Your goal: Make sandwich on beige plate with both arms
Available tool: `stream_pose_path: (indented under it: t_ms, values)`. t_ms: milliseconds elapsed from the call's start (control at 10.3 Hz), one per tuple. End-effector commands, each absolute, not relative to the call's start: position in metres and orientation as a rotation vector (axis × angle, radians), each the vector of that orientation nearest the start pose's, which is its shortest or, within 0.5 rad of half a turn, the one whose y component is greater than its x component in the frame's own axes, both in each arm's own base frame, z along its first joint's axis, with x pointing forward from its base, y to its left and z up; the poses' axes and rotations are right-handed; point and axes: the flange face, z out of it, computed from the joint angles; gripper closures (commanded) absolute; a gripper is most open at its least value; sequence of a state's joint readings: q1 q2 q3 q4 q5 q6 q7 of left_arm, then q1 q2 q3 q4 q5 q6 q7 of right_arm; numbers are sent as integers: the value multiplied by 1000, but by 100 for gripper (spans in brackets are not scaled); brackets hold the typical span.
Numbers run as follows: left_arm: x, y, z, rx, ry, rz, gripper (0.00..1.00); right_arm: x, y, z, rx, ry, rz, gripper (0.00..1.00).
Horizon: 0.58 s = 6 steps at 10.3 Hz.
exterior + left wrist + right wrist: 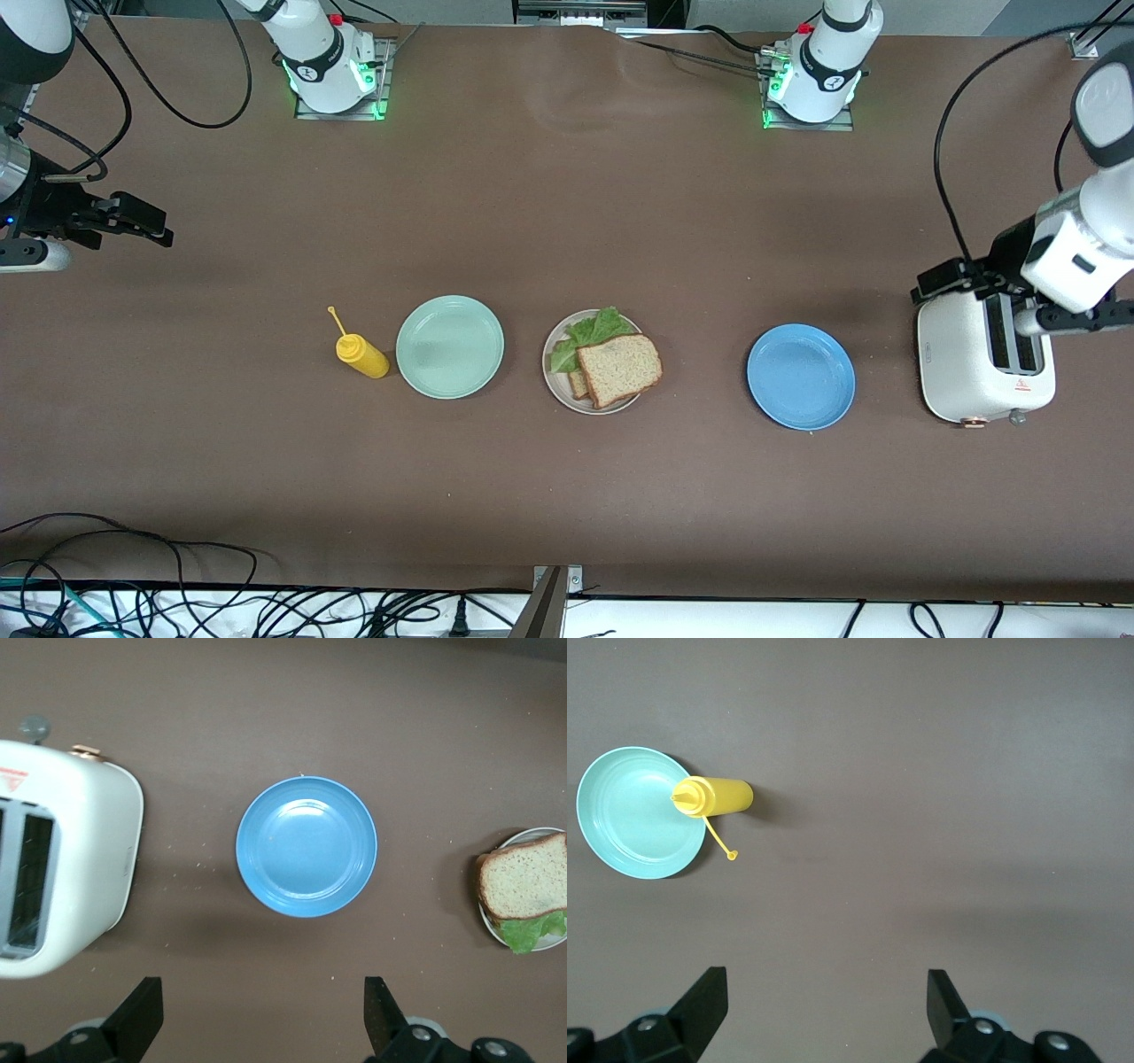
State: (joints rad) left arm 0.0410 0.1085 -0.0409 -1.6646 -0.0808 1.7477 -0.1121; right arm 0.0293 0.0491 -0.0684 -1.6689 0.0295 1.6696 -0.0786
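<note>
Now grainy square sandwich [617, 368], ruffled lettuce, round beige plate [551, 376]

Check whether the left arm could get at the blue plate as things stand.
Probably yes: the left gripper hangs open above the toaster, and the blue plate lies bare beside the toaster with nothing on it.

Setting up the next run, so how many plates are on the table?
3: mint-green plate beside the yellow bottle, beige plate under the sandwich mid-table, blue plate beside the toaster. None seems hidden.
</note>
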Motion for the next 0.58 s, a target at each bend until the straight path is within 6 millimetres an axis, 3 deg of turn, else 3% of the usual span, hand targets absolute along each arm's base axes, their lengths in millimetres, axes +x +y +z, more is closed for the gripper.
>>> stream_pose_path:
  t_ms: [0, 194, 387, 484]
  values:
    - [576, -13, 578, -3108, -165, 111, 0, 572, -19, 560, -3104, -64, 68, 0]
    - [562, -26, 602, -3103, -127, 141, 0, 574, -19, 562, -3115, -68, 34, 0]
    - [551, -24, 609, -3101, -67, 221, 0, 575, -19, 562, -3120, -69, 27, 0]
    - [549, -15, 626, -3100, -78, 195, 0, 576, -19, 562, -3121, -69, 20, 0]
